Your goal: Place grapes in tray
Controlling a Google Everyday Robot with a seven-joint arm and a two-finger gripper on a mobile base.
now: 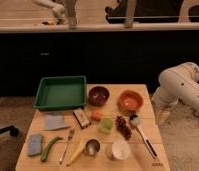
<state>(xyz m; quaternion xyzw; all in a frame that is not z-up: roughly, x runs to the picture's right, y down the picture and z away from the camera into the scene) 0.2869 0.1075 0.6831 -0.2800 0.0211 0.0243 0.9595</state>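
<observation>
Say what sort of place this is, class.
Probably a robot lab test setup: a wooden table laid with tray, bowl, grapes and fork, and a robot arm whose gripper hangs off its right edge.

Arm bent at elbow; pincer low below forearm, jaws apart.

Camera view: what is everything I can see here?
tray: one, green, back left
dark bowl: one, maroon, back centre
orange bowl: one, orange, back right
orange fruit: one, orange, middle
green fruit: one, pale green, middle
grapes: one bunch, dark purple, middle right
brush: one, white-headed, right
white cup: one, white, front right
metal cup: one, silver, front
banana: one, yellow, front
fork: one, silver, front
vegetable: one, green, front left
sponge: one, blue, front left
cloth: one, grey-blue, left
box: one, pale-topped with dark sides, middle
arm: one, white, right
gripper: one, pale, beside table right edge, jaws open
</observation>
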